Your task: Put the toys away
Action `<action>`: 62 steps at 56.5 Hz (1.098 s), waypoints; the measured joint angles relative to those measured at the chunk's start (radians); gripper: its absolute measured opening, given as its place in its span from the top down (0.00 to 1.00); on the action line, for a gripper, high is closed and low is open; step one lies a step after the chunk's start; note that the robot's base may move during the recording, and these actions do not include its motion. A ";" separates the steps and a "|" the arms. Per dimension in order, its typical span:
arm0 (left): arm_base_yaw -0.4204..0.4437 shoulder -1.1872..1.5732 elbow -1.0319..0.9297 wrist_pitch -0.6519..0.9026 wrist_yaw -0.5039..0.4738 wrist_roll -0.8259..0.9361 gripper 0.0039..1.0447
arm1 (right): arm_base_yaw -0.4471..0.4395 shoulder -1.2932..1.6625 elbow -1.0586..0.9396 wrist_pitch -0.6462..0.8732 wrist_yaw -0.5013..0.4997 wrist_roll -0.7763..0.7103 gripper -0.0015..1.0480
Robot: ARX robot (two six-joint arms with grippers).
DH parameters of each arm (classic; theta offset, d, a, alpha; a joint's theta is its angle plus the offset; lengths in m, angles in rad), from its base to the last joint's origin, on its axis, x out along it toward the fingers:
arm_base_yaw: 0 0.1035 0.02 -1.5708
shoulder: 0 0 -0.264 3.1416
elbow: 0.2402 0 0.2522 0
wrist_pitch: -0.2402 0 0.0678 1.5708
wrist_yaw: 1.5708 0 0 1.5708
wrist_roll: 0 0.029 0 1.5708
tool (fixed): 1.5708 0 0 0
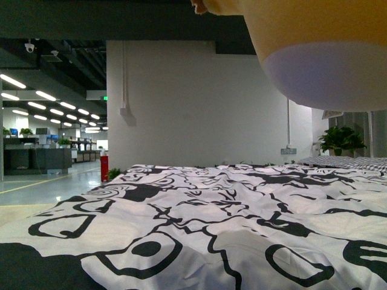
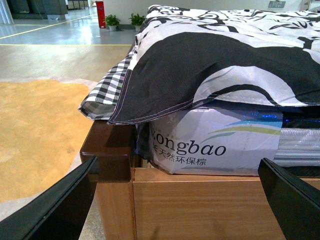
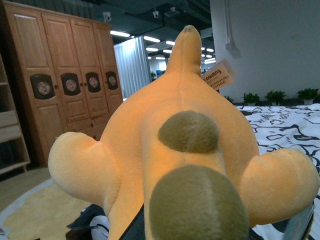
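Observation:
The plush toy (image 3: 175, 150) is yellow-orange with brown patches, stubby limbs and a paper tag. It fills the right wrist view, held up in the air. My right gripper is shut on the plush toy, and the toy's body hides its fingers. In the front view the toy (image 1: 314, 42) hangs at the top right, close to the camera, above the bed. My left gripper (image 2: 177, 200) is open, its black fingers (image 2: 55, 210) wide apart in front of the wooden bed frame (image 2: 200, 205), with nothing between them.
A bed with a black-and-white patterned cover (image 1: 211, 223) spans the front view. The mattress (image 2: 215, 145) is wrapped in printed plastic. A wooden wardrobe (image 3: 65, 85) stands beside the bed, with a yellow rug (image 2: 35, 130) on the floor. Potted plants (image 1: 341, 140) line the far wall.

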 joint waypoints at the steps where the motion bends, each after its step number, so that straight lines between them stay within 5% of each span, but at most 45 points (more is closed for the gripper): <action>1: 0.000 0.000 0.000 0.000 0.000 0.000 0.06 | 0.002 -0.002 -0.002 -0.002 0.007 0.000 0.93; 8: 0.000 0.000 0.000 0.000 0.000 0.000 0.06 | 0.036 -0.012 -0.022 -0.053 0.095 -0.002 0.93; 27: 0.000 0.000 0.000 0.000 0.000 0.000 0.06 | 0.046 -0.016 -0.034 -0.061 0.102 -0.005 0.93; 35: 0.000 0.000 0.000 0.000 0.000 0.000 0.06 | 0.142 -0.032 0.007 -0.381 0.529 -0.176 0.93; 40: 0.000 0.000 0.000 0.000 0.000 0.000 0.06 | 0.100 -0.077 -0.080 -0.404 0.609 -0.237 0.93; 57: 0.000 0.000 0.000 0.000 0.000 0.000 0.06 | -0.063 -0.227 -0.329 -0.318 0.446 -0.281 0.93; 62: 0.000 0.000 0.000 0.000 0.000 0.000 0.06 | -0.185 -0.261 -0.383 -0.305 0.323 -0.289 0.93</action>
